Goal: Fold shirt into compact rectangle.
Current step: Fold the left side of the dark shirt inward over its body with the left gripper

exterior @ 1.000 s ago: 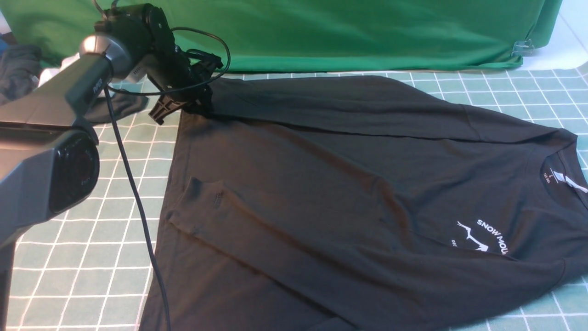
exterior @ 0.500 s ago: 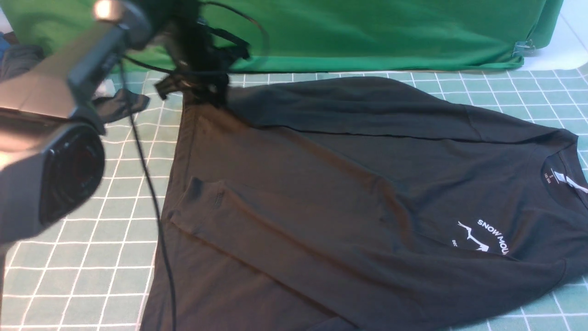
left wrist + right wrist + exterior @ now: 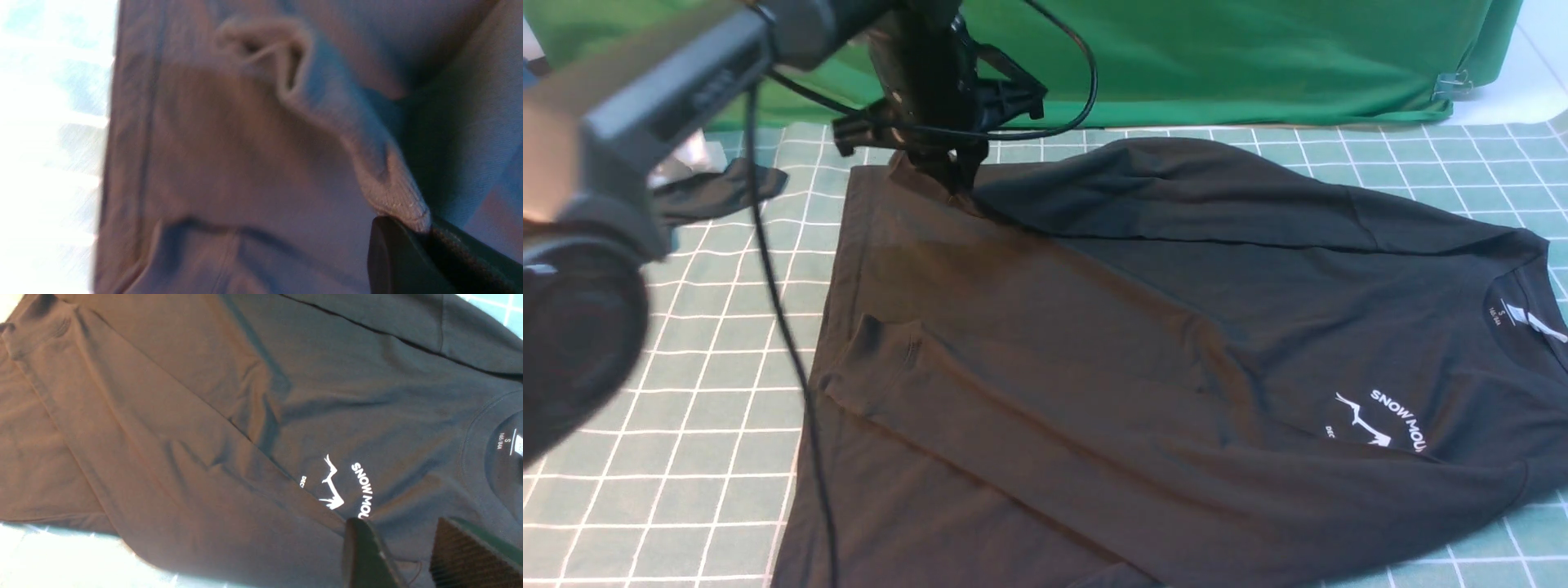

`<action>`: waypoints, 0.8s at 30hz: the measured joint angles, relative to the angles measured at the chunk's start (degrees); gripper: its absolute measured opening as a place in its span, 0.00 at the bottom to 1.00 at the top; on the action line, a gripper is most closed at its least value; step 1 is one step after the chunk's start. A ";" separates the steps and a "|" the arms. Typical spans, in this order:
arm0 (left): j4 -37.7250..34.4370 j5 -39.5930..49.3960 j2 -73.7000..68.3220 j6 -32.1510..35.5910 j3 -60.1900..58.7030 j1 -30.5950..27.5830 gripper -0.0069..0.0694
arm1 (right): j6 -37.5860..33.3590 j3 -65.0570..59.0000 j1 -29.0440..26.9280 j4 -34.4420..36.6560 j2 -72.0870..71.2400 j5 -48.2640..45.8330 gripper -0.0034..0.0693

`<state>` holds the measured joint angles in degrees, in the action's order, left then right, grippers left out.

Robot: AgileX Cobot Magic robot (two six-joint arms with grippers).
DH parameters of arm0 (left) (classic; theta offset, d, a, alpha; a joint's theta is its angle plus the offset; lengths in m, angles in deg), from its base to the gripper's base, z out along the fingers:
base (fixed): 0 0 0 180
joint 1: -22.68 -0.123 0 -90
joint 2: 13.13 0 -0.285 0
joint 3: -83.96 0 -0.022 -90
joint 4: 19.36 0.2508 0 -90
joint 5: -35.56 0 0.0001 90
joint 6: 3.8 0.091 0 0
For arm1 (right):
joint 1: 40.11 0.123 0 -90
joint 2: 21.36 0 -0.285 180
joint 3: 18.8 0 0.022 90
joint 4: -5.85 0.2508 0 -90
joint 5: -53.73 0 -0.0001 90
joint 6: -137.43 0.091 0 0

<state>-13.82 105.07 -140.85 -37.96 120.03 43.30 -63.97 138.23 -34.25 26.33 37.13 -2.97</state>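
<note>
**Front view.** The shirt [image 3: 1135,343], black and long-sleeved, lies front-up across the counter [image 3: 686,408], which has a green surface ruled with a white grid. The hem points to the robot's left and the collar to its right. A white chest print [image 3: 1388,420] reading "SNOW MOU…" and a white neck tag [image 3: 1531,320] mark the collar end. The near sleeve [image 3: 980,408] is folded diagonally across the body. The far sleeve [image 3: 1217,196] runs along the far edge of the garment toward the hem. The left claw [image 3: 952,175] points downward at the far hem-side corner and is closed tight on the end of this sleeve, which rises to it in a small peak. A black cable [image 3: 768,327] hangs from the left arm. A small dark cloth scrap [image 3: 719,192] lies on the counter just left of the shirt, before a green backdrop [image 3: 1217,57].

**Left wrist view.** The ribbed cuff [image 3: 392,200] is pinched between the dark fingers [image 3: 392,261]. The picture is blurred.

**Right wrist view.** The right claw [image 3: 402,533] hangs on the near side of the chest print. Its jaws stand partly apart and hold nothing, and the shirt fabric shows in the gap between them.
</note>
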 joint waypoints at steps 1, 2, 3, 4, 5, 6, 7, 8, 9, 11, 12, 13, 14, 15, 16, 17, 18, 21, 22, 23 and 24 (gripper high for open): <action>0.39 -0.05 1.57 0.07 -2.96 0.00 0.11 | -0.01 0.00 0.00 0.00 0.00 -0.12 0.37; 0.64 -0.05 2.74 0.33 -5.70 0.00 0.11 | -0.01 0.00 0.00 0.00 0.00 -0.12 0.37; 1.04 -0.01 3.40 0.84 -7.43 0.00 0.11 | -0.01 0.00 0.00 0.00 0.00 -0.19 0.37; 1.43 -0.07 4.16 1.44 -10.33 0.00 0.11 | -0.01 0.00 0.00 0.00 0.00 -0.22 0.37; 1.92 -0.80 5.56 1.50 -14.43 0.00 0.11 | -0.01 0.00 0.00 0.00 0.00 -0.24 0.37; 2.06 -1.69 6.23 1.23 -16.74 0.00 0.11 | -0.01 0.00 0.00 0.00 0.00 -0.24 0.37; 1.99 -3.11 7.05 0.88 -19.51 0.00 0.11 | -0.01 0.00 0.00 0.00 0.00 -0.24 0.37; 1.88 -4.62 7.65 0.15 -21.59 0.00 0.11 | -0.01 0.00 0.00 0.00 0.00 -0.30 0.37; 1.88 -6.09 8.32 -0.41 -24.06 0.00 0.11 | 0.06 0.00 0.00 0.00 0.00 -0.32 0.37; 1.88 -8.20 9.13 -1.16 -28.21 0.00 0.11 | 0.06 0.00 0.00 0.00 0.00 -0.51 0.37; 1.88 -9.23 9.33 -1.41 -30.27 0.00 0.11 | 0.06 0.00 0.00 0.00 0.00 -0.51 0.37; 1.72 -10.17 9.33 -1.53 -32.12 0.00 0.11 | 0.06 0.00 0.00 0.00 0.00 -0.62 0.37; 1.53 -10.53 9.33 -1.66 -32.81 0.00 0.11 | 0.06 0.00 0.00 0.00 0.00 -0.62 0.37; 0.50 -11.83 9.33 -1.66 -35.27 0.00 0.11 | 0.06 0.00 0.00 0.00 0.00 -0.68 0.37; 0.13 -12.19 9.33 -1.66 -35.89 0.00 0.11 | 0.06 0.00 0.00 0.00 0.00 -0.68 0.37; -0.08 -12.45 9.33 -1.66 -36.31 0.00 0.11 | 0.06 0.00 0.00 0.00 0.00 -0.68 0.37; -0.08 -12.46 9.33 -1.66 -36.35 0.00 0.12 | 0.06 0.00 0.00 0.00 0.00 -0.68 0.37; -0.23 -11.53 9.39 -1.47 -35.90 0.00 0.17 | 0.06 0.00 0.00 0.00 0.00 -0.68 0.37; -0.23 -10.89 9.46 -1.48 -35.56 0.00 0.19 | 0.06 0.00 0.00 0.00 0.00 -0.68 0.37; -0.06 -9.95 9.75 -1.46 -34.96 0.00 0.24 | 0.06 0.00 0.00 0.00 0.00 -0.68 0.37; -0.06 -9.95 9.84 -1.46 -34.96 0.00 0.24 | 0.06 0.00 0.00 0.00 0.00 -0.68 0.37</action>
<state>-13.88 95.12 -131.01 -39.42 85.06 43.30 -63.91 138.23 -34.25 26.33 37.13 -3.66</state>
